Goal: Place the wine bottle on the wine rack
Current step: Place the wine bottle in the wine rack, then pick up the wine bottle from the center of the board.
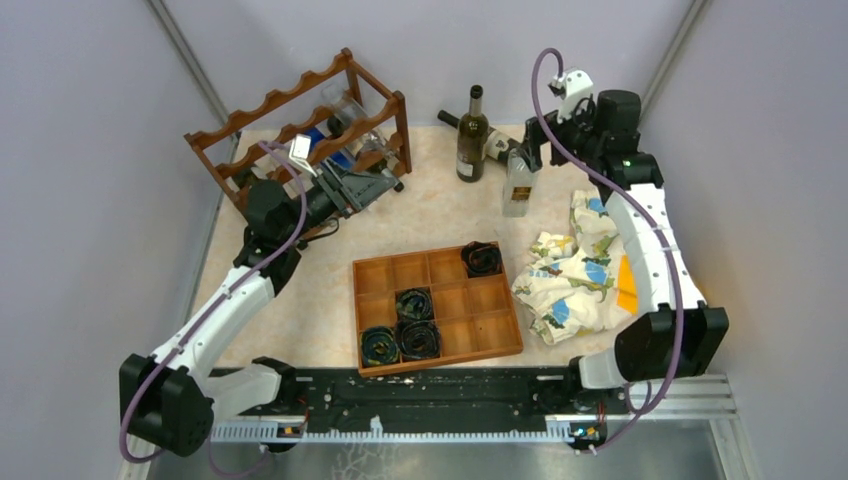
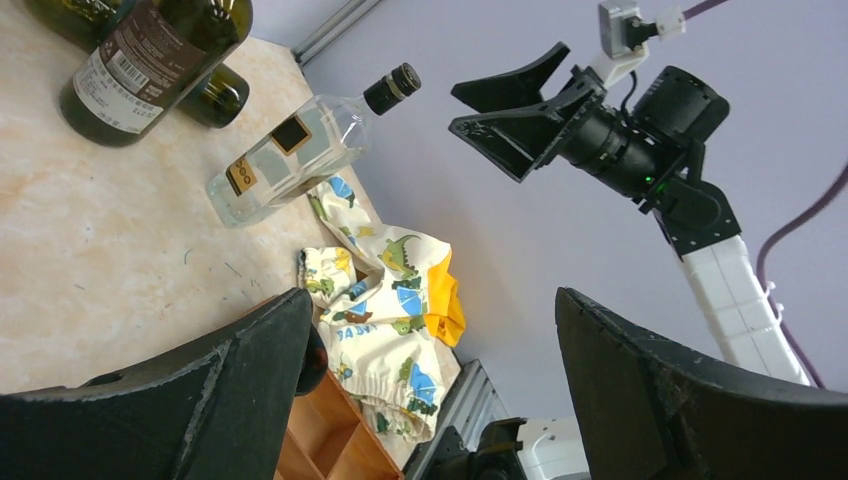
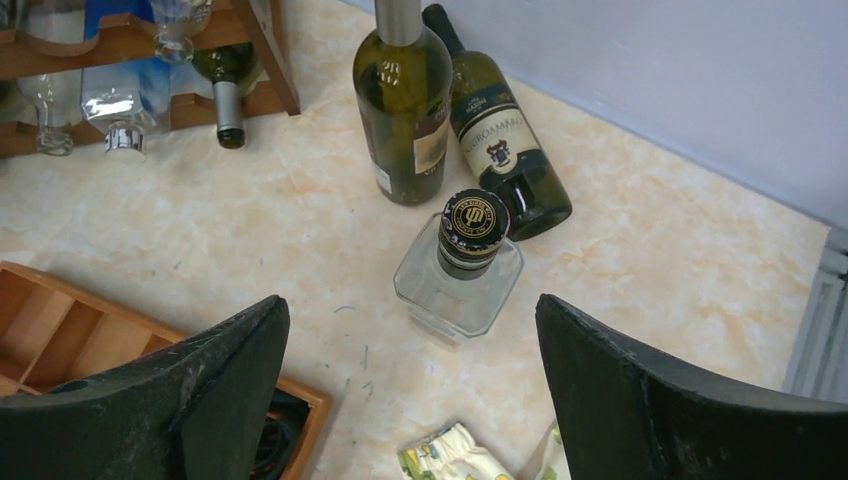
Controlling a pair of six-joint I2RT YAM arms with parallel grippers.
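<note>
Wine rack [image 1: 262,103] partly filled. Clear bottle [image 3: 460,270], upright green bottle [image 3: 405,110] and lying bottle [image 3: 505,145] not yet racked, on table [image 1: 430,215]. Left gripper [image 2: 430,300] and right gripper [image 3: 410,310] spread, nothing held.

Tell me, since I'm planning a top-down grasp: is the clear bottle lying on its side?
No, the clear bottle stands upright on the table, its black cap pointing up at the right wrist camera.

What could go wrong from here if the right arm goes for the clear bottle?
The clear bottle stands upright close to the standing green bottle and the lying bottle; the open right gripper could knock one over. The left gripper sits in front of the wine rack and may block the way.
</note>
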